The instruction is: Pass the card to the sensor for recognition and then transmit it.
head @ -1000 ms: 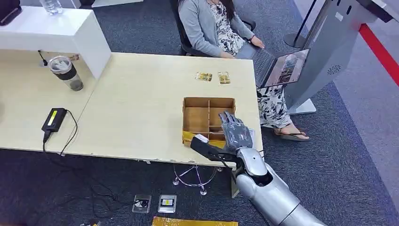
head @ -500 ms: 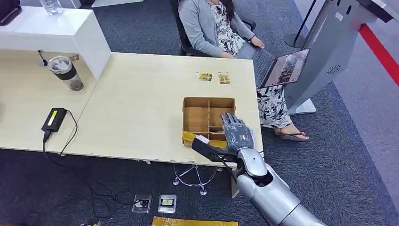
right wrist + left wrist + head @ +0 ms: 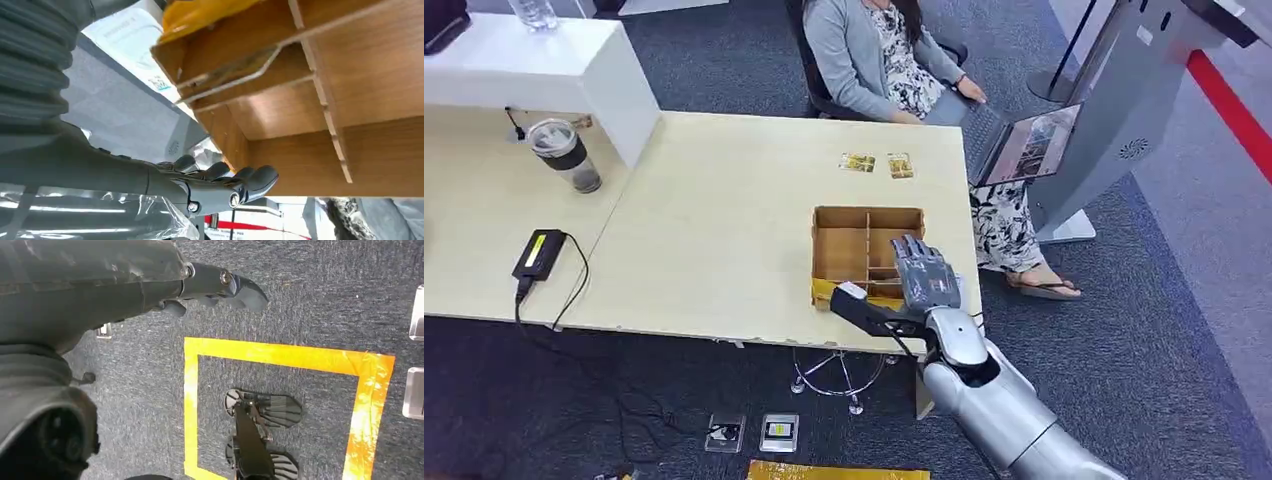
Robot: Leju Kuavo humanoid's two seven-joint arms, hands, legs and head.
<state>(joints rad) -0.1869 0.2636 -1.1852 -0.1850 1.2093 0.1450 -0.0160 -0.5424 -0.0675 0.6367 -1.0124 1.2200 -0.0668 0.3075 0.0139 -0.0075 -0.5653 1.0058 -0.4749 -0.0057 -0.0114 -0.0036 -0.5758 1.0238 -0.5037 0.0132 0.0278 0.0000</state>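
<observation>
My right hand [image 3: 924,274] hovers open over the near right corner of a wooden divided box [image 3: 868,210] at the table's front edge, fingers stretched flat, thumb pointing left. In the right wrist view the fingertips [image 3: 250,181] hang just above the box wall [image 3: 300,165], and a clear-sleeved card [image 3: 235,67] leans inside one compartment. Two small cards [image 3: 856,162] [image 3: 900,165] lie on the table beyond the box. The grey sensor kiosk [image 3: 1124,110] stands off the table's right end. My left hand [image 3: 220,287] hangs over the carpet holding nothing.
A person sits at the far side with a laptop [image 3: 1024,145] between the table and the kiosk. A tumbler [image 3: 564,155] and a black charger [image 3: 539,253] sit far left. Something yellow [image 3: 824,292] lies at the box's front edge. Yellow floor tape [image 3: 280,355] marks the carpet.
My right hand has edged slightly farther over the box. Everything else has stayed put.
</observation>
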